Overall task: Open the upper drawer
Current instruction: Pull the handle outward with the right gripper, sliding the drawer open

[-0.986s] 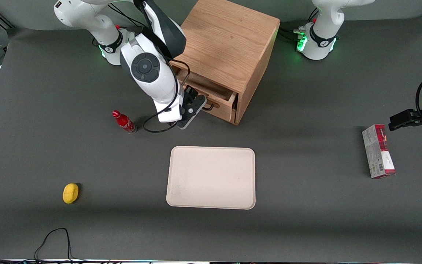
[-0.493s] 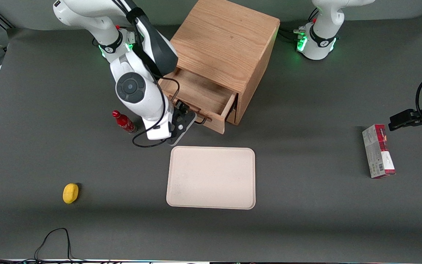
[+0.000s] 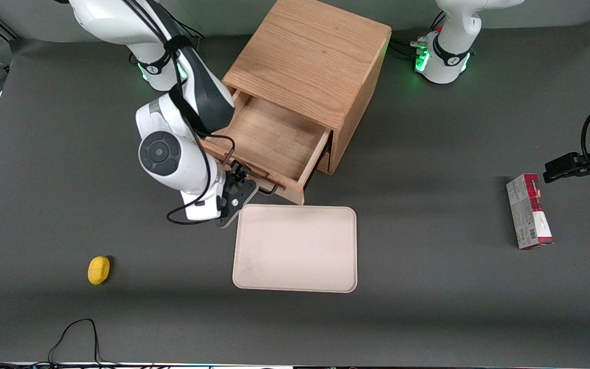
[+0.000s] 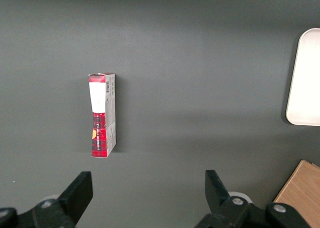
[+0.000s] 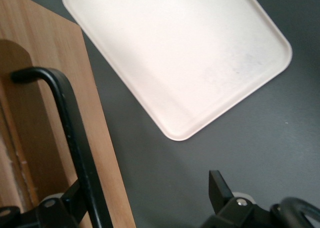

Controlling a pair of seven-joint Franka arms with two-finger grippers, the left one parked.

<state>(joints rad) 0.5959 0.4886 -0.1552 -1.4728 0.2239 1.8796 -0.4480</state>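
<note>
upper drawer: upper drawer (image 3: pixel 269 138) stands well out of the cabinet (image 3: pixel 310 56), upper middle of the front view; its wooden floor shows bare, and its front panel sits just beside the rim of the tray (image 3: pixel 295 248).
handle: thin black bar handle (image 3: pixel 270 188) on the drawer front, on the side nearest the front camera; only a short end shows in the front view, the rest hidden by the arm.
gripper: gripper (image 3: pixel 248 180) sits at the drawer front, just above centre of the front view, between the drawer and the tray's corner.
fingers: spread wide, clamped on nothing. In the right wrist view one finger (image 5: pixel 217 185) is well apart from the bar; the other sits right against it, so the bar lies in the gap. Front view cannot show this.
right wrist only: close look at the gripper (image 5: pixel 145 193), the handle (image 5: pixel 70 123), the drawer's front panel (image 5: pixel 60 87) and the tray (image 5: pixel 175 52) on the dark counter.
front only: whole counter (image 3: pixel 428 307); yellow fruit (image 3: pixel 99 269) low in the frame toward the working arm's end; red and white box (image 3: pixel 529 211) toward the parked arm's end.
left wrist only: the box (image 4: pixel 101 115) lying flat, white label end up in the frame; a tray edge (image 4: pixel 306 77); a cabinet corner (image 4: pixel 300 188).
tray: cream, nothing on it, nearer the front camera than the cabinet.
</note>
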